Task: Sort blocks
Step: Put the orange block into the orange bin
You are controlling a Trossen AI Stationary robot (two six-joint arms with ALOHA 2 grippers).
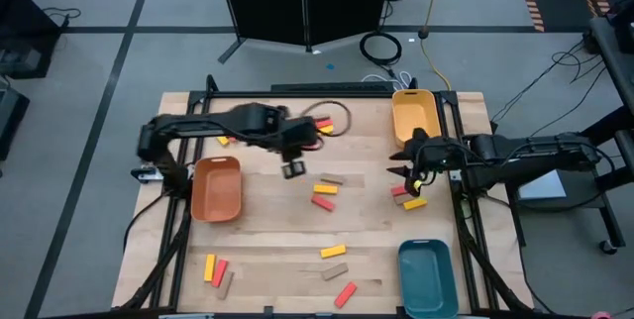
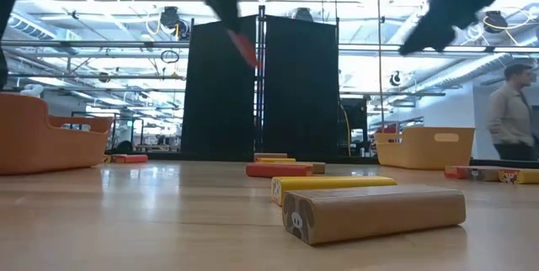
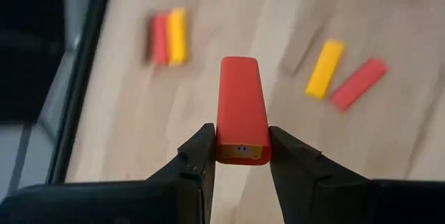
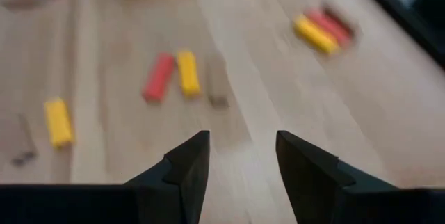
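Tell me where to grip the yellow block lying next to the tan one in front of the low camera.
Take the yellow block at mid-length, across its narrow width, from straight above: it lies flat, with bare table along both long sides and the tan block apart. The open right claw is free; the left claw holds a red block.

You'll find no readable text, label, brand or number anywhere. Nothing on the table carries legible writing.
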